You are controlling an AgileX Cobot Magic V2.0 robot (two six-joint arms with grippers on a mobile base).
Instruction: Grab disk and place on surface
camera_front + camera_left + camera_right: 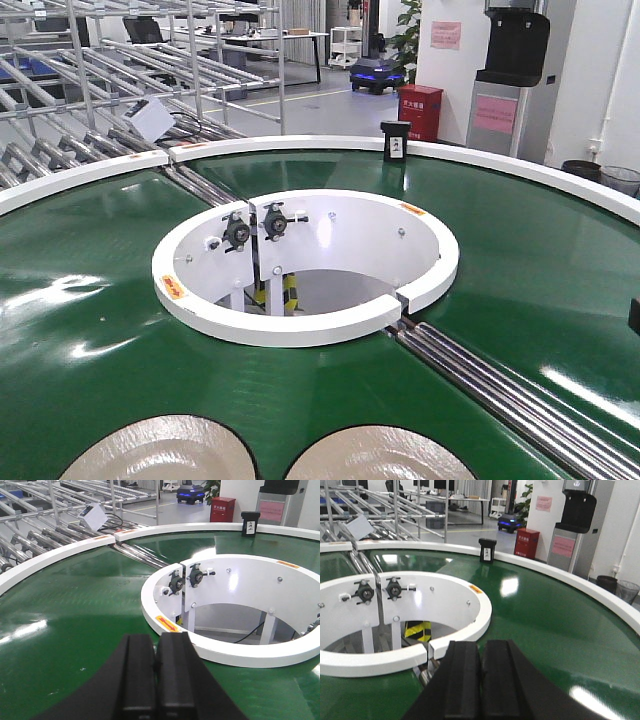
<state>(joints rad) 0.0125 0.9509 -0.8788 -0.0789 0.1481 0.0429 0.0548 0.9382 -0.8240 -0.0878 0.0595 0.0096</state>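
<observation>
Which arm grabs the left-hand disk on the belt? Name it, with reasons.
Left, probably: that disk lies on the robot's left side of the green belt. The left pincer and right pincer are both shut and empty.

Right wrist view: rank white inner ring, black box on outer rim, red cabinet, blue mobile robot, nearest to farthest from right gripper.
From the right gripper:
1. white inner ring, just ahead, left.
2. black box, ahead on the outer rim.
3. red cabinet, beyond the rim, right of centre.
4. blue mobile robot, farther back on the floor.
</observation>
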